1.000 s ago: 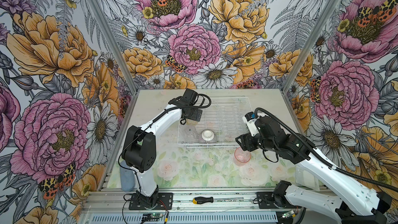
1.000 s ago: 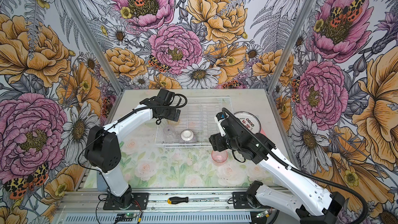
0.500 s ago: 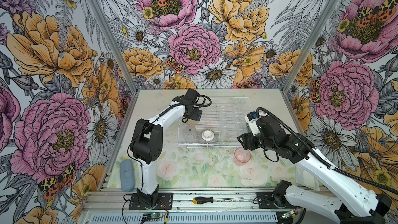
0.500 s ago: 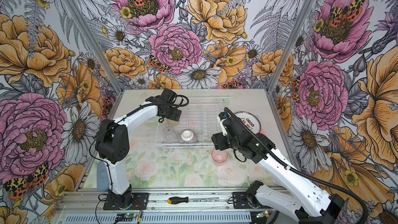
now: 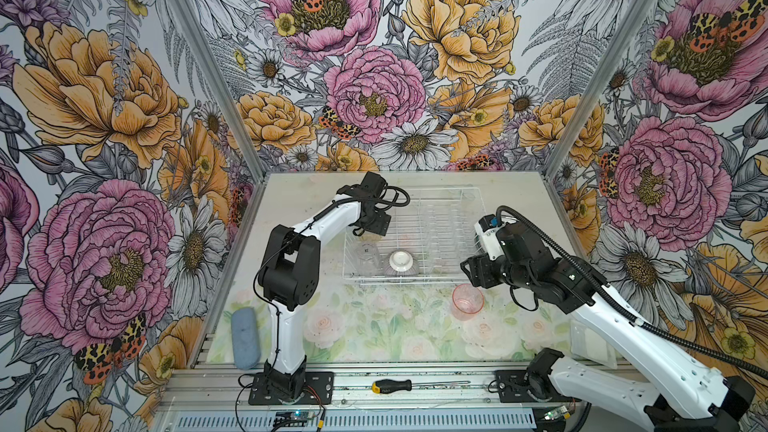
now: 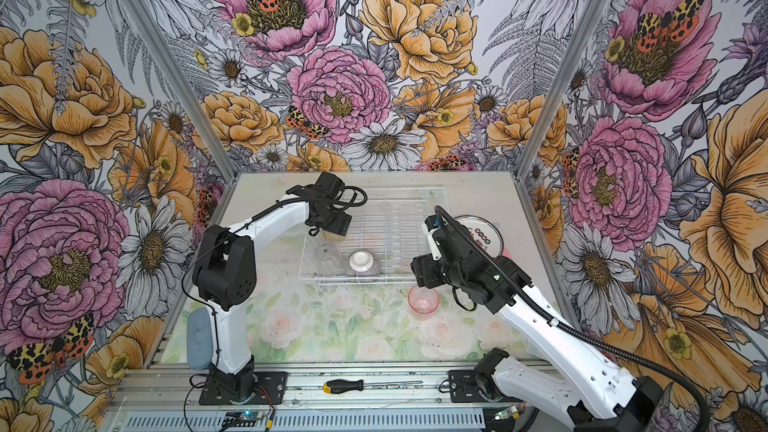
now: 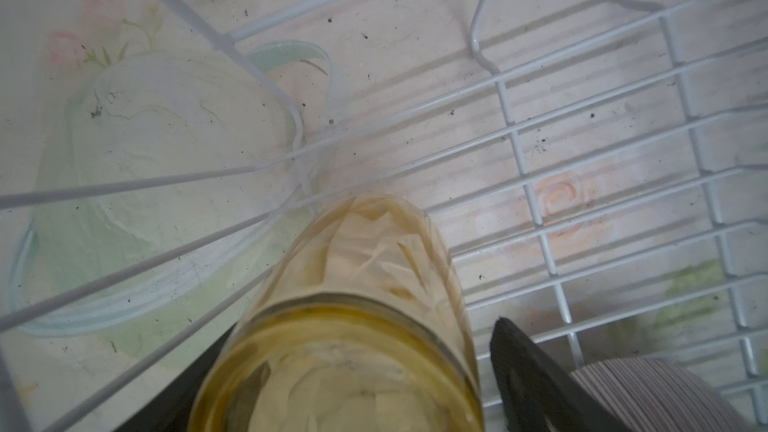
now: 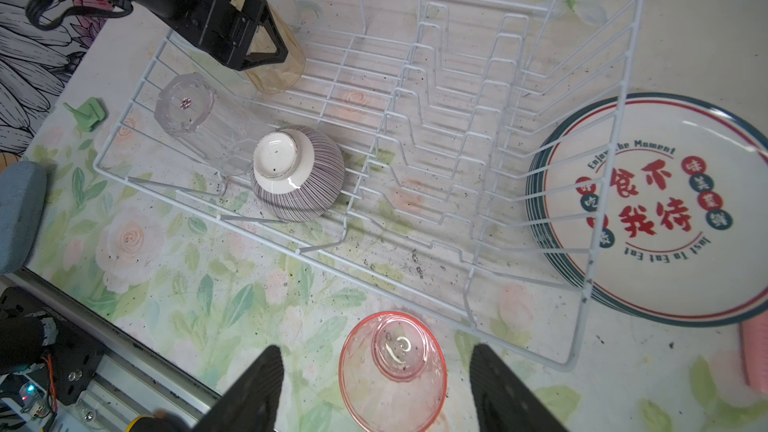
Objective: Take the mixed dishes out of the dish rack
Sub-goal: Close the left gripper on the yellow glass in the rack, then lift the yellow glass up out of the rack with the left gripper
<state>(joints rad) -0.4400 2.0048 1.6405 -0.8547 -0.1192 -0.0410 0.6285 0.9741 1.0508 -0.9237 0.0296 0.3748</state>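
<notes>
The amber tumbler [image 7: 365, 251] stands on end at the left side of the dish rack [image 5: 440, 222], its long axis near vertical and its wider end down on the wires. The left gripper [image 7: 365, 323] points down over it at a slight tilt, with a finger on each side. A gap shows beside one finger [image 7: 540, 376], so the glass is straddled, not clamped. The left arm rises from the front rail, bends at the elbow and reaches back over the rack's left wall, wrist turned down. The rack's side wires cross close beside the glass. Nearer the front stand an upturned clear tumbler [image 8: 187, 105] and a ribbed bowl [image 8: 297, 172], base up, just beside that finger. Outside the rack, a pink tumbler [image 8: 395, 388] stands on the table [image 5: 374, 326] below the right gripper [image 8: 374, 349], whose fingers are spread wide and clear of it. A stack of plates [image 8: 648, 201] lies beside the rack's right wall.
</notes>
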